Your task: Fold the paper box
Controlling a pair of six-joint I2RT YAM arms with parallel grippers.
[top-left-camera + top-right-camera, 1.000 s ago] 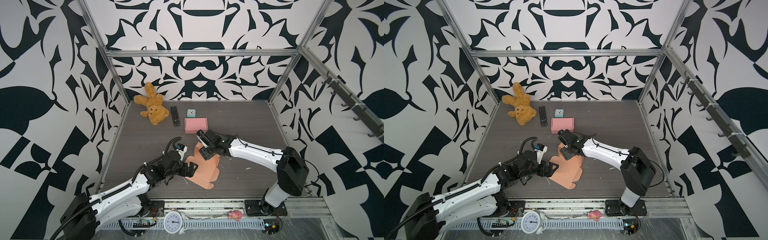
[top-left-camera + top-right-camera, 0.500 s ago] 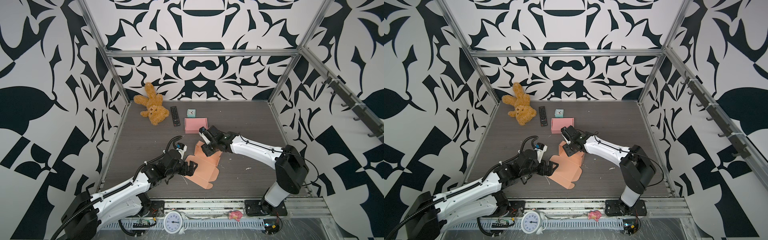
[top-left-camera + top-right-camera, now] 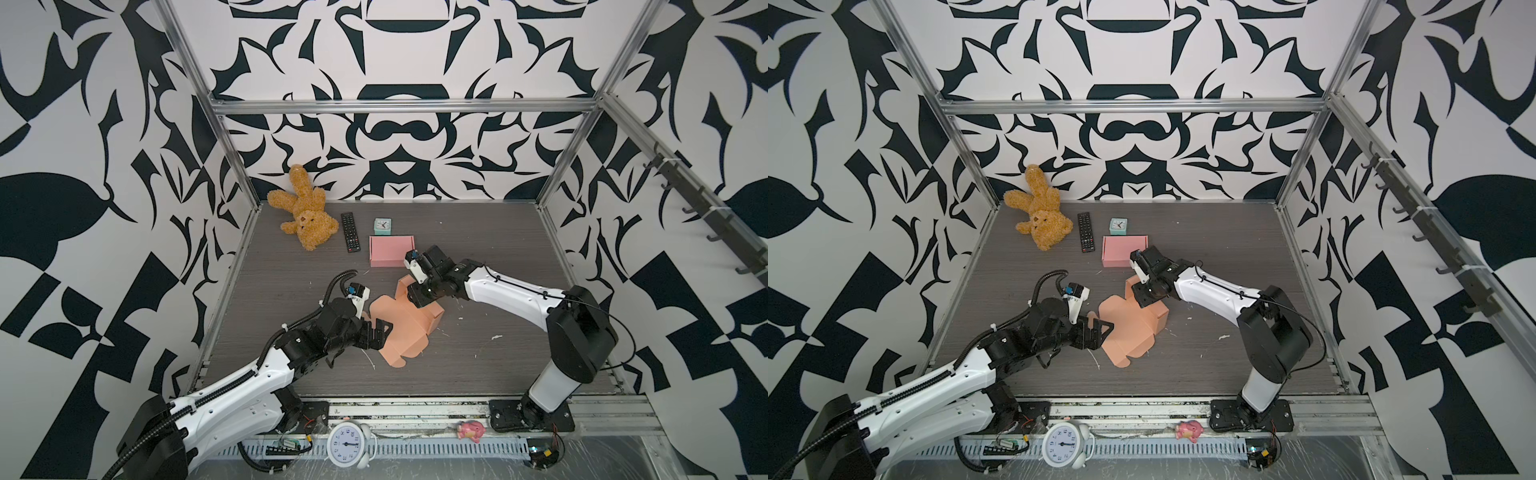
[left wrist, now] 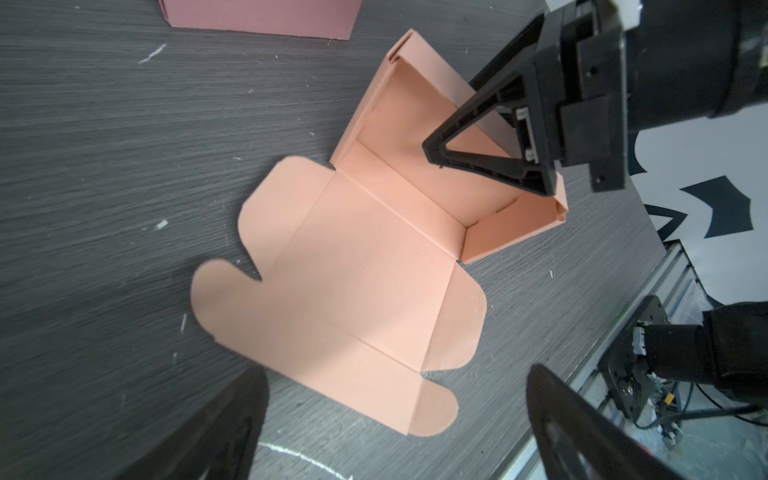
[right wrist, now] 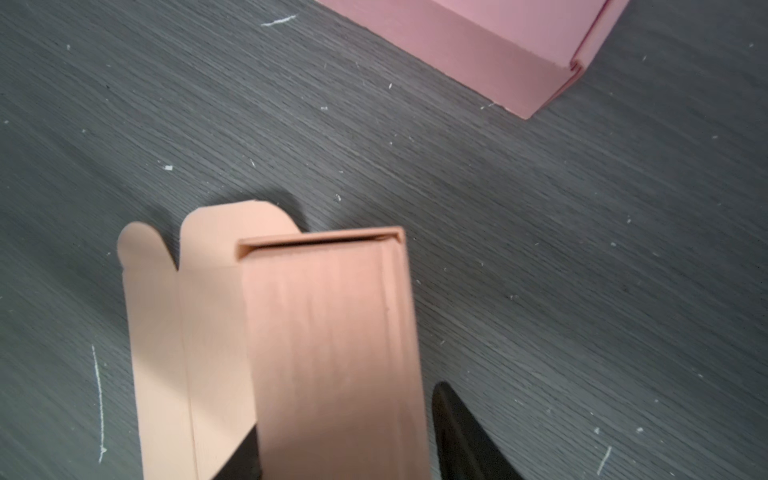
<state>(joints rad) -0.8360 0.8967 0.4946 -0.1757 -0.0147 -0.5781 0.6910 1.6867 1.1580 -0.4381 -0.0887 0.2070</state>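
The left jaws stand spread beside the peach paper box (image 3: 405,328); the right jaws straddle its raised wall (image 5: 332,353), and I cannot tell whether they pinch it.

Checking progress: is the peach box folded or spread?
Partly folded: peach box walls stand at one end; remaining panels and flaps lie flat.

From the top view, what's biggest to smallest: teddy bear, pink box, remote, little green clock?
1. teddy bear
2. pink box
3. remote
4. little green clock
All sit close together at the back, so nearness hardly matters.
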